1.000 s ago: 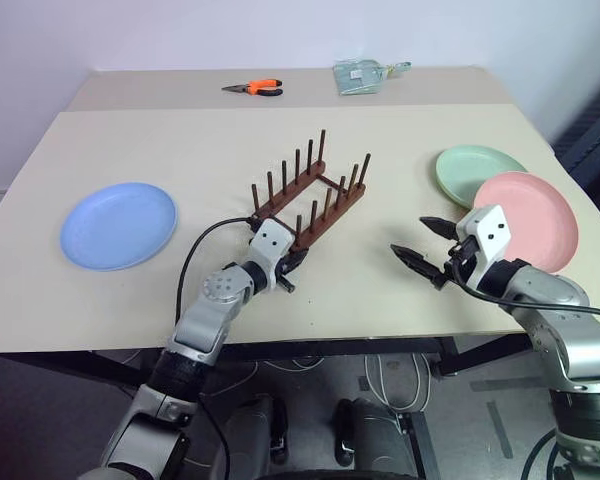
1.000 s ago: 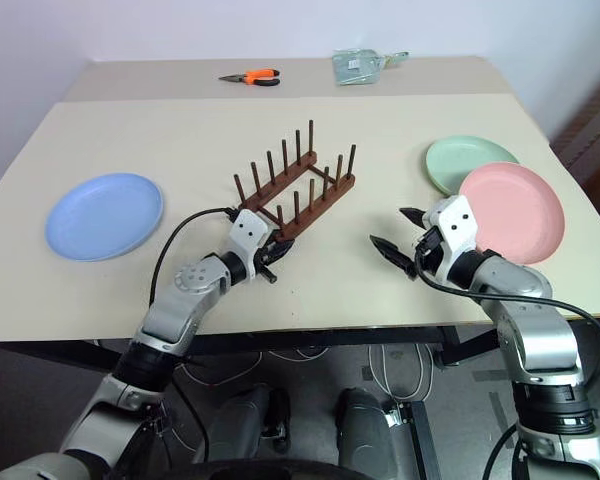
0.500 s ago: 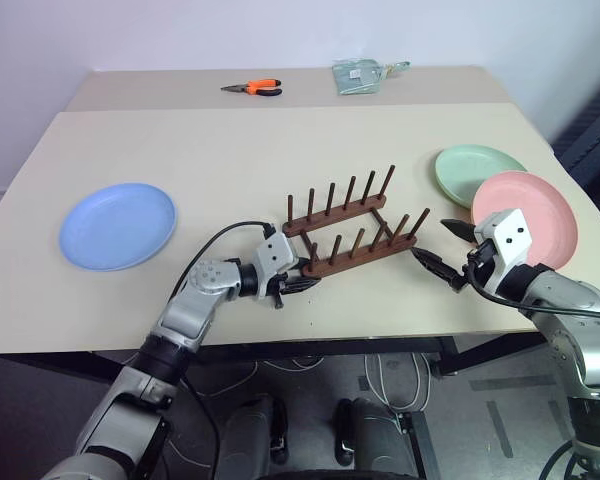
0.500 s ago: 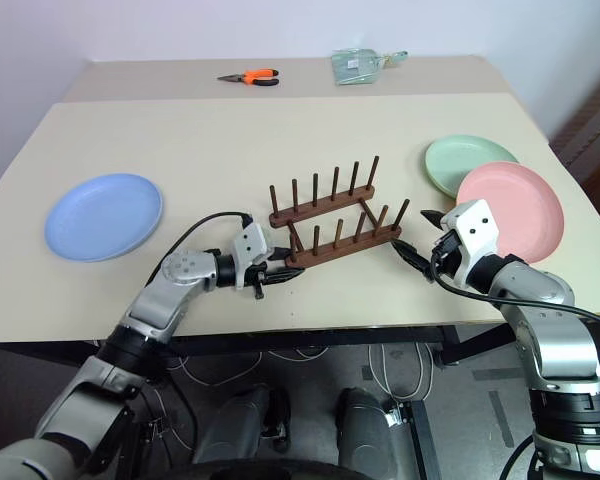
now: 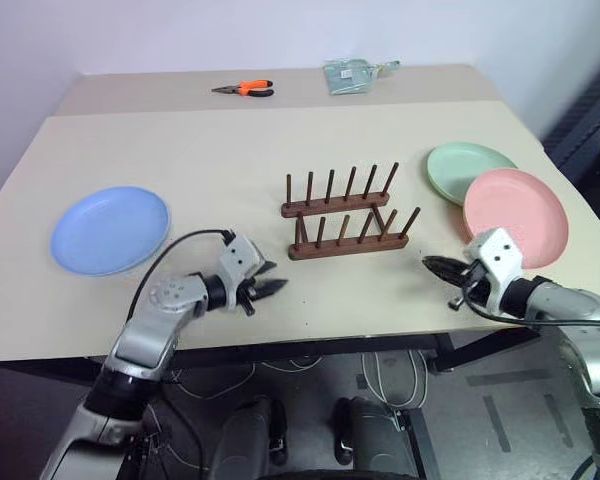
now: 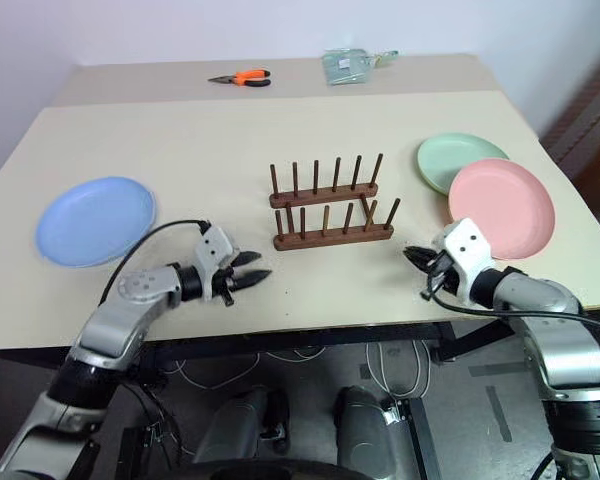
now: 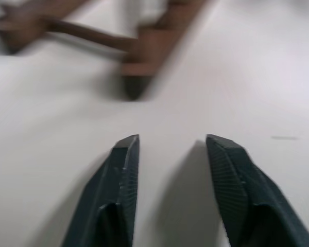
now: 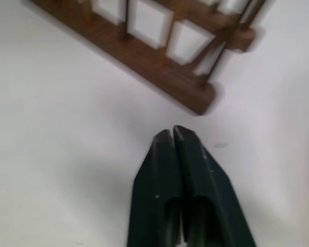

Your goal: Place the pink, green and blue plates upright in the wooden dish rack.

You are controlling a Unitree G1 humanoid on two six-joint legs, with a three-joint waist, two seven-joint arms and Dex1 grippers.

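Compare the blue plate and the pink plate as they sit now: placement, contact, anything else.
The blue plate lies alone on the robot's left of the table; the pink plate lies on the right. The blue plate touches nothing else; the pink plate overlaps the green plate's rim. The dish rack stands between them. Both are round, shallow, flat on the table, not racked.

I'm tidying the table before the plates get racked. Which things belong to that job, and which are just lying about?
Belongs to the job: pink plate, green plate, blue plate, wooden dish rack.

Just lying about: orange pliers, clear packet.
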